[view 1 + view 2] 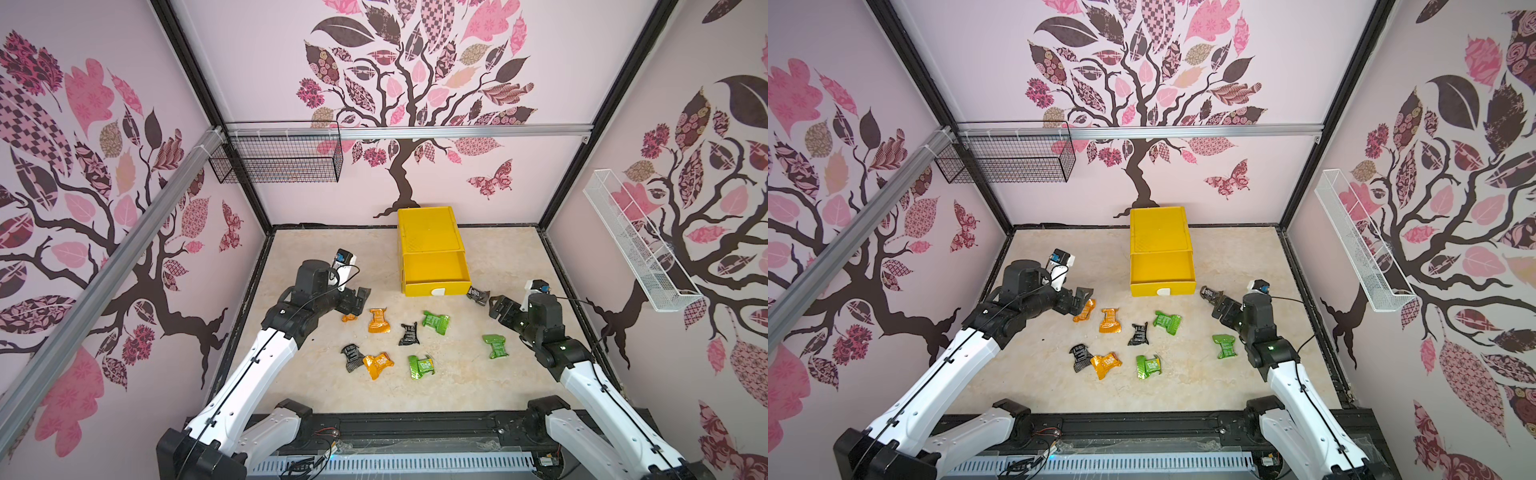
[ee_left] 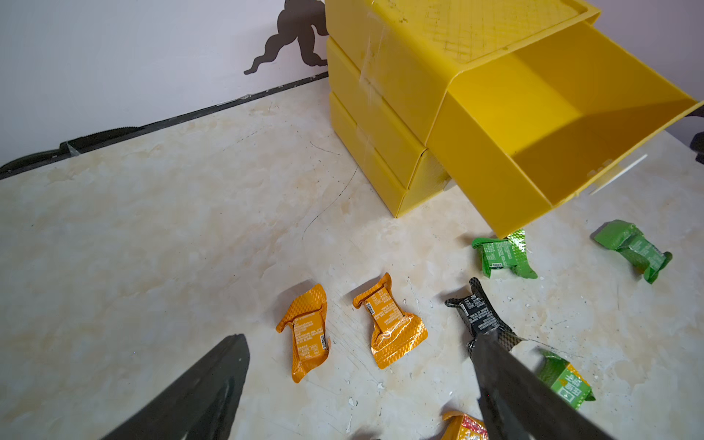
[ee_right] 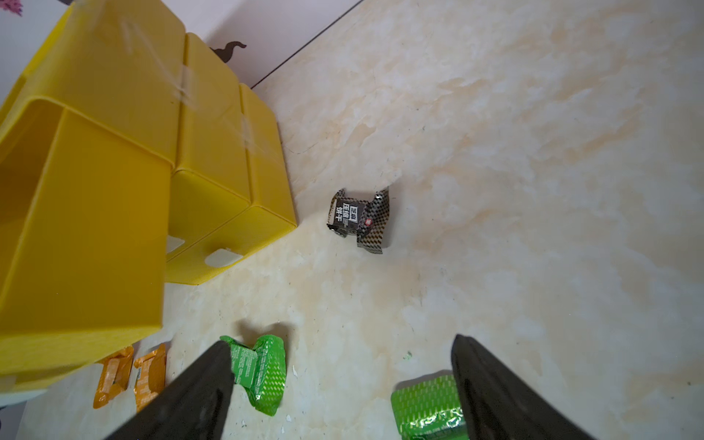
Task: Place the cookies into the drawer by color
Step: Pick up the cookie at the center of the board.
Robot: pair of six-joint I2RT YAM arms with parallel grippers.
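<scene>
Nine foil cookies (image 1: 379,321) lie scattered on the table (image 1: 316,257) in front of the yellow drawer (image 1: 432,266), whose top tray is pulled out and empty. Only my right wrist view shows the two lower handles (image 3: 223,257). My left claw (image 1: 358,301) and right claw (image 3: 339,343) are spread and hold nothing.

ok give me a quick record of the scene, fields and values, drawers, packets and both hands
chest: yellow, three stacked drawers, at the back of the table
top drawer: pulled out, empty
lower drawers: shut
orange packets: three, loose on table
green packets: three, loose on table
black packets: three, loose on table
left hand: open, empty, by the orange packets
right hand: open, empty, near a black packet
</scene>
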